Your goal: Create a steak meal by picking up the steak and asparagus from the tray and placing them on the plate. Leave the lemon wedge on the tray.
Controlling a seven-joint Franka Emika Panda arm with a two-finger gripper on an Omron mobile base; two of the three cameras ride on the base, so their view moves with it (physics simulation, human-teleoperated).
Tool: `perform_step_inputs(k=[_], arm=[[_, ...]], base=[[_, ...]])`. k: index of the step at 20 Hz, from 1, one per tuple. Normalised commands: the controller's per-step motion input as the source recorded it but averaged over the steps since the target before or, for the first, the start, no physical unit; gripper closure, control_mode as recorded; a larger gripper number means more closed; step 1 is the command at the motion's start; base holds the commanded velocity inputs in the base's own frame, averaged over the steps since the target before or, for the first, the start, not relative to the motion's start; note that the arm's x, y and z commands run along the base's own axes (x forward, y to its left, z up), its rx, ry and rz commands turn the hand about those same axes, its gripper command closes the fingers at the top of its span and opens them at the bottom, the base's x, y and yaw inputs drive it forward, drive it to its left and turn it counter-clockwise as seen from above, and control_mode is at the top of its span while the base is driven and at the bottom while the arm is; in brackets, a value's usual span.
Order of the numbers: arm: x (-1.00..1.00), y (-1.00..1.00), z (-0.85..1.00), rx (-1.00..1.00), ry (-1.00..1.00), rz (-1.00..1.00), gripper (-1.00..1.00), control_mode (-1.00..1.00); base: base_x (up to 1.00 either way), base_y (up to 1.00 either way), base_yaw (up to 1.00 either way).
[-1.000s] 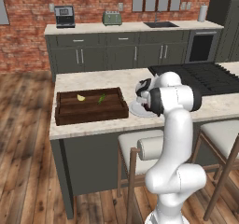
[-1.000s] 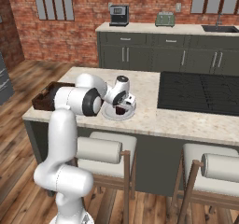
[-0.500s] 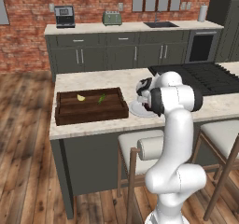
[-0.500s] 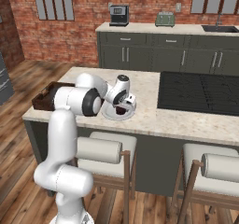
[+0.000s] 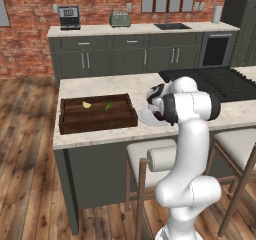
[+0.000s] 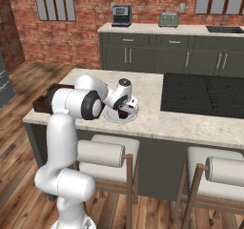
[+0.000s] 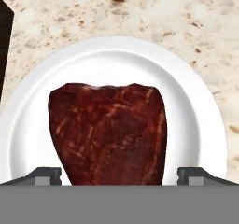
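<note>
The tool (image 7: 119, 176) stands wide open directly over the steak (image 7: 109, 132), which lies on the plate (image 7: 196, 120) on the counter (image 7: 196, 22).

Risk: lifting off at an angle could drag the steak off the plate.

The tray (image 5: 98, 117) holds the asparagus (image 5: 108, 105) and the lemon wedge (image 5: 87, 104), set apart.

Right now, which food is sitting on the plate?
The dark reddish-brown steak lies on the round white plate; the yellow lemon wedge and green asparagus lie in the tray.
</note>
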Motion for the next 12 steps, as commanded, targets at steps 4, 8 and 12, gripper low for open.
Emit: perform_step_inputs(k=[4,8,12], arm=[[-0.26,0.02,0.31,0.0,-0.13,0.0,-1.0,-1.0],[-0.13,0.08,0.56,0.0,-0.17,0.0,-1.0,-1.0],[-0.17,0.19,0.48,-0.02,-0.09,0.0,-1.0,-1.0]], base=[[0.0,0.0,0.0],[0.0,0.0,0.0],[0.0,0.0,0.0]])
